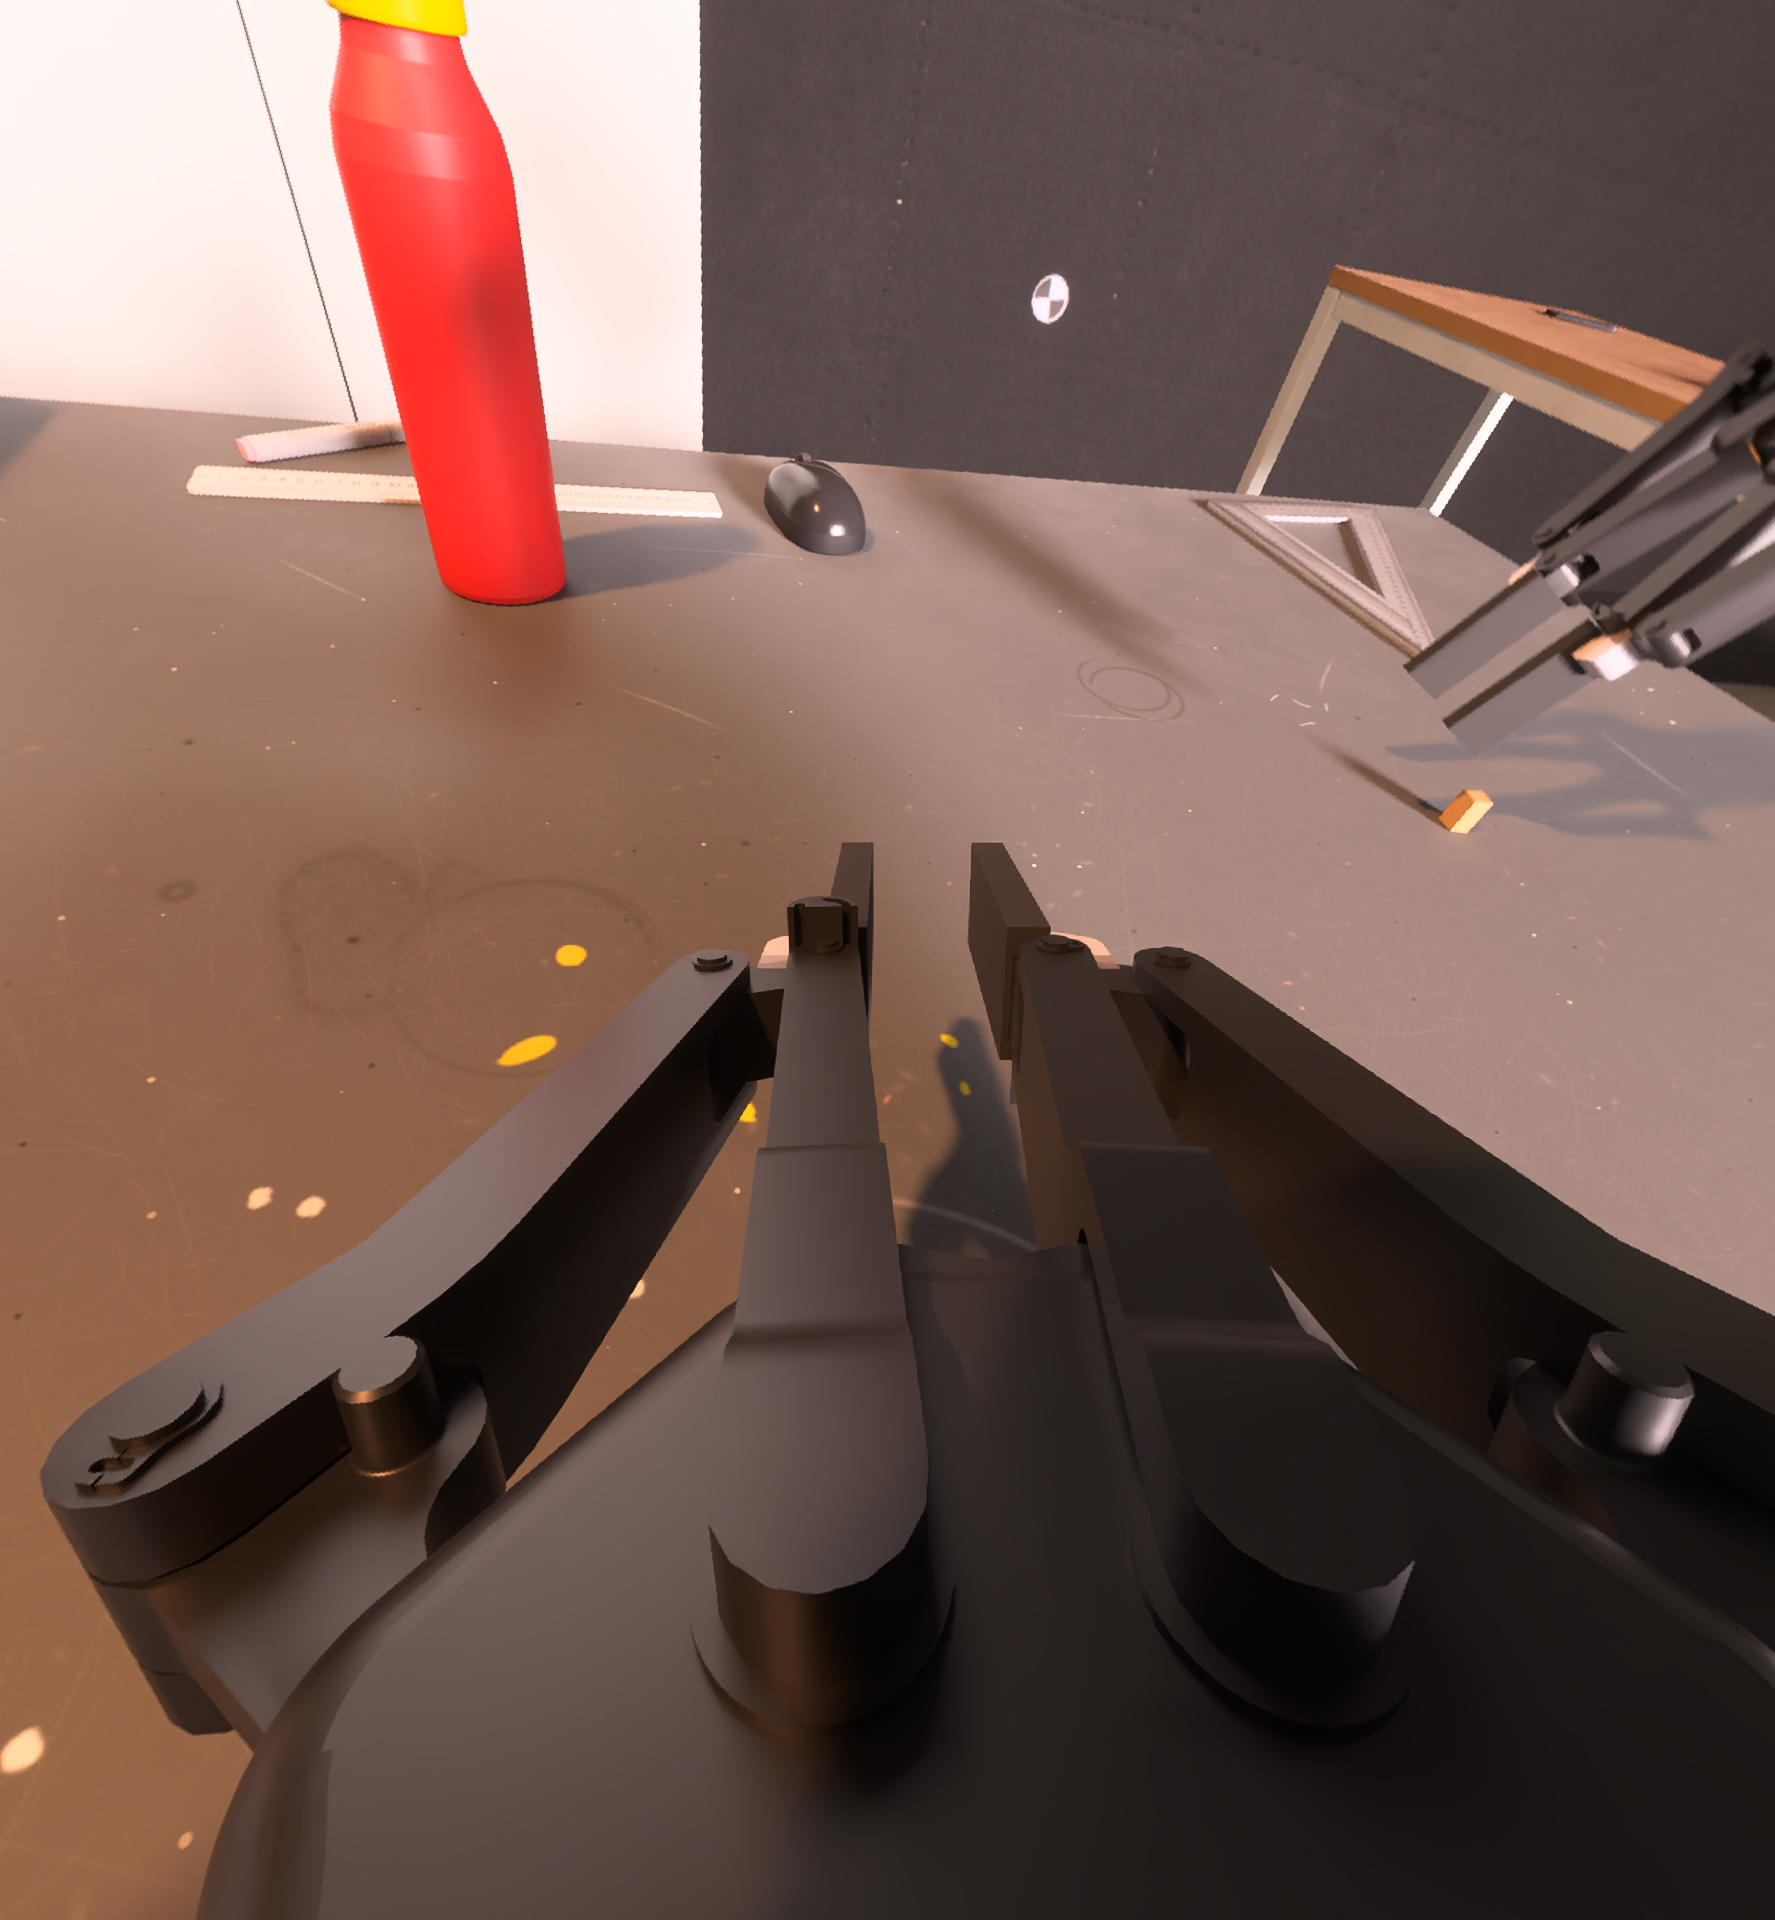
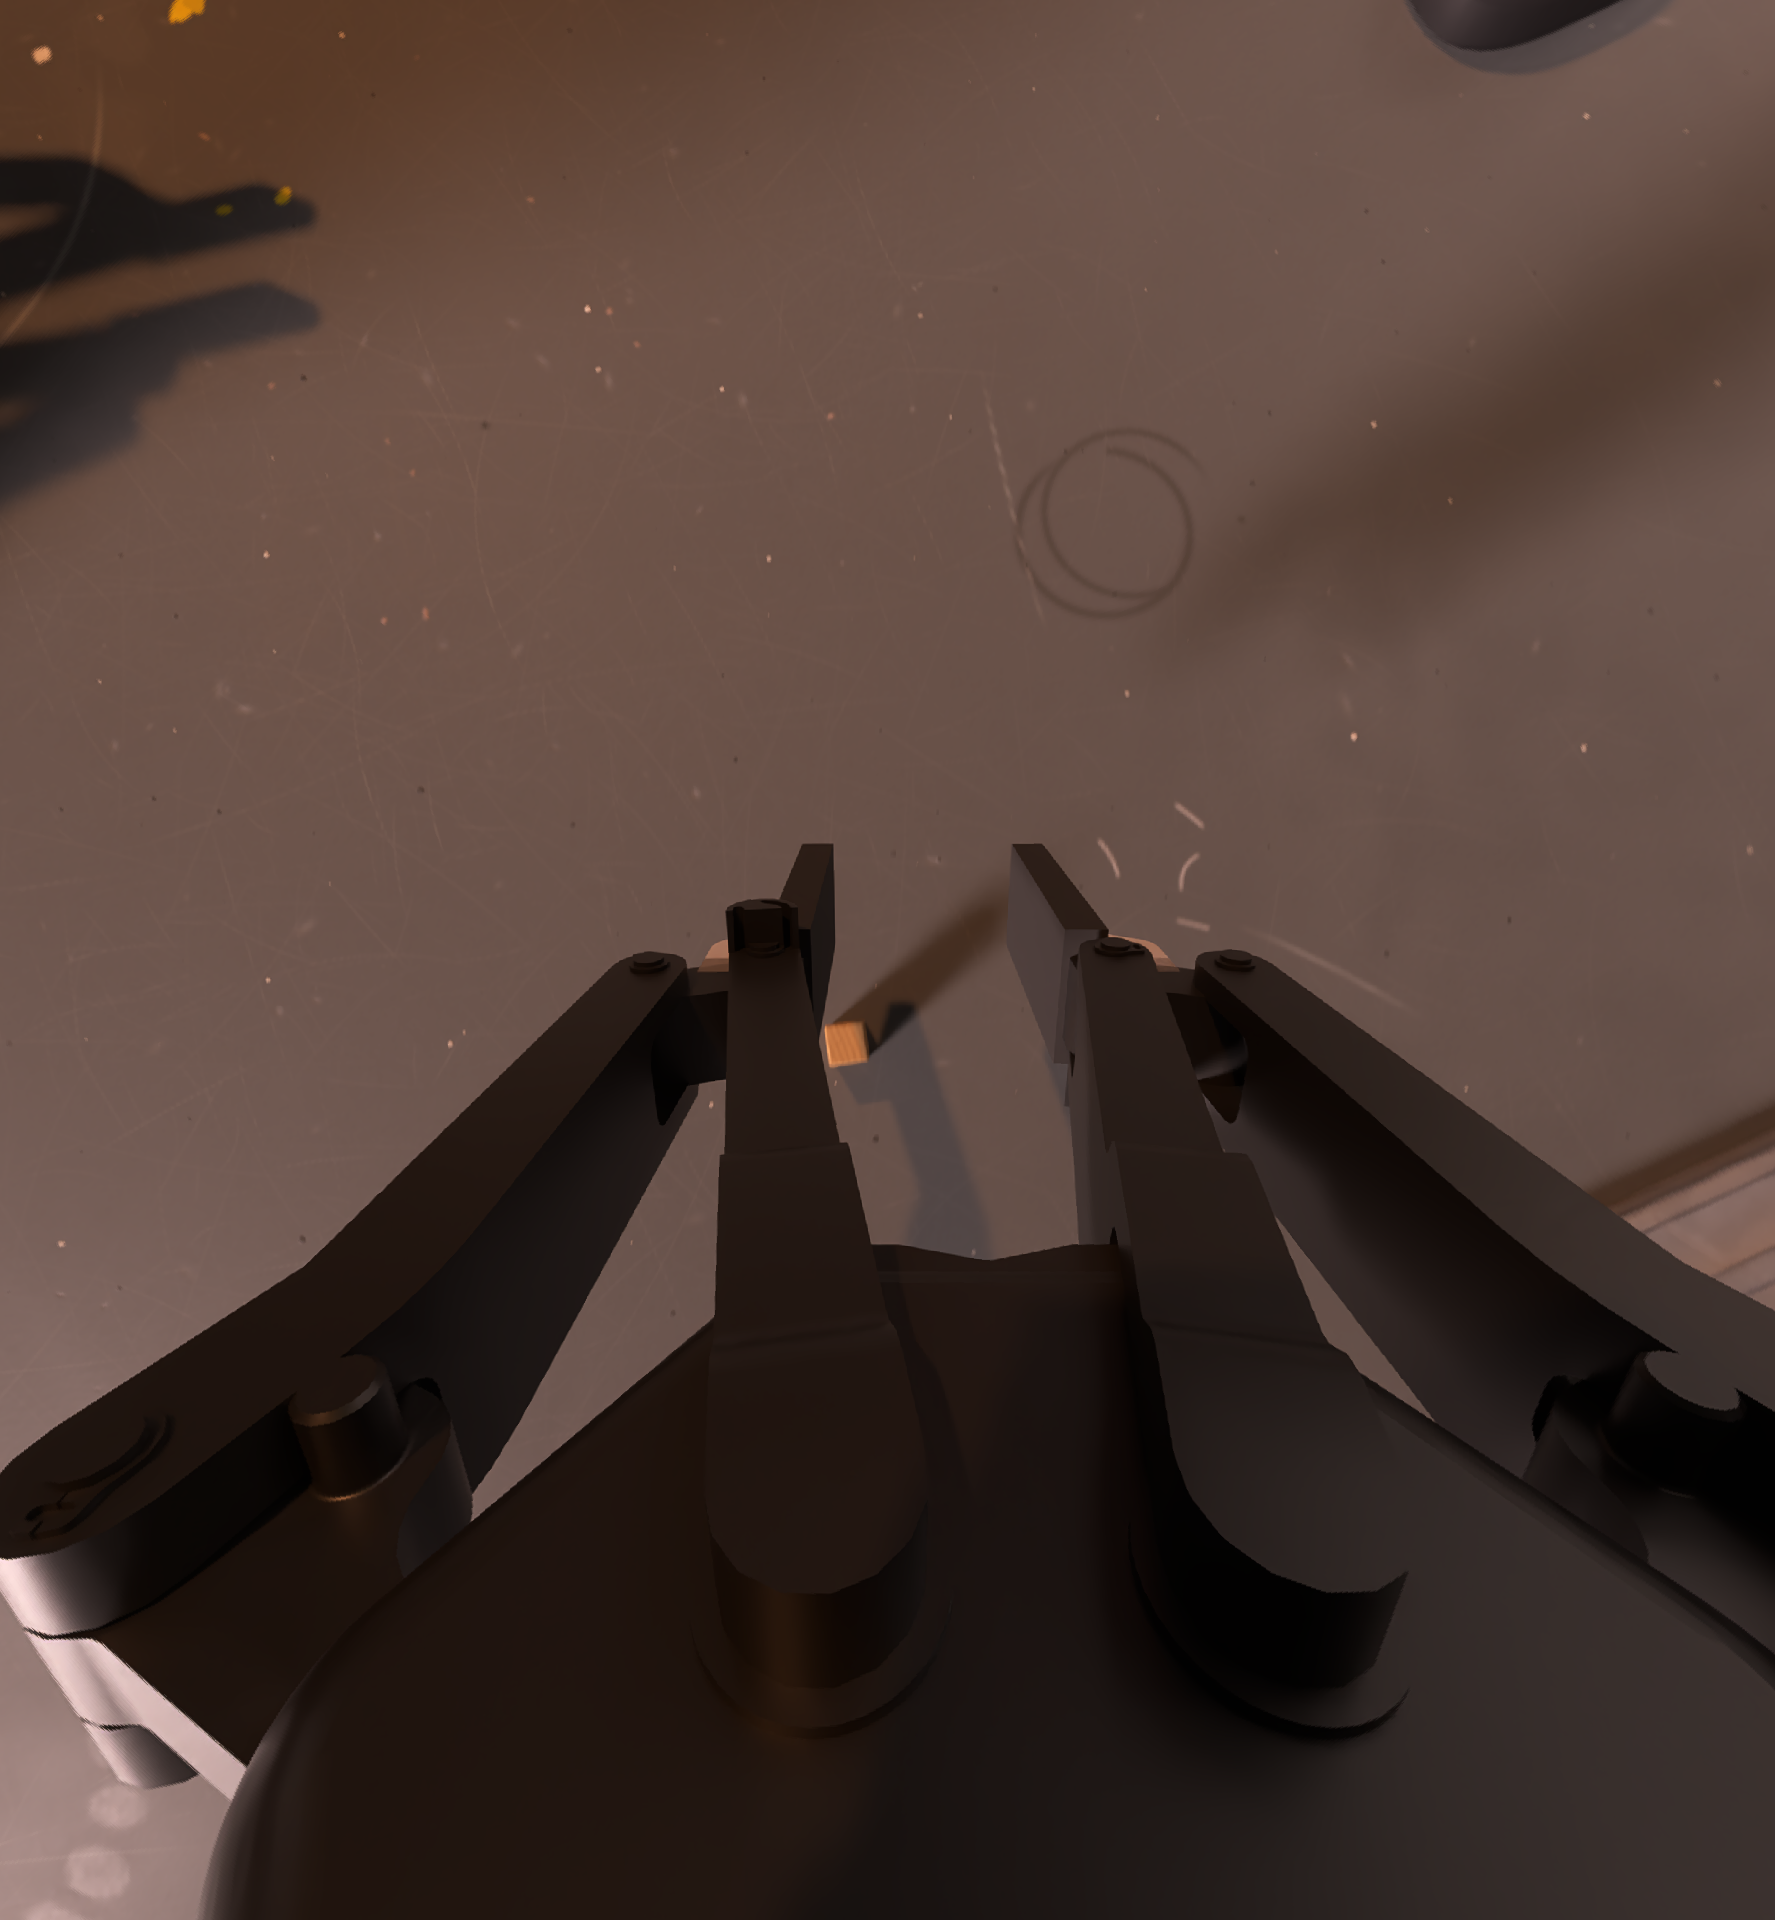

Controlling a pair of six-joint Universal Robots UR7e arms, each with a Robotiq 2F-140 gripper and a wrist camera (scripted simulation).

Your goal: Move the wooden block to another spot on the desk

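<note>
On the desk [image 1: 966, 675], the bottle [image 1: 447, 343] stands left of the computer mouse [image 1: 815, 507]; a ruler [image 1: 644, 501] lies behind the bottle; the set square [image 1: 1330, 556] lies far right; the wooden block [image 1: 1466, 810] lies nearer, below the right gripper [image 1: 1454, 691].

A workshop-like office: a scratched, paint-flecked desk [image 1: 239, 790] with ruler [image 1: 644, 501], set square [image 1: 1330, 551] and computer mouse [image 1: 815, 507].

Pale wooden block [image 1: 1466, 810], scuffed matt desk [image 1: 862, 707]
</note>
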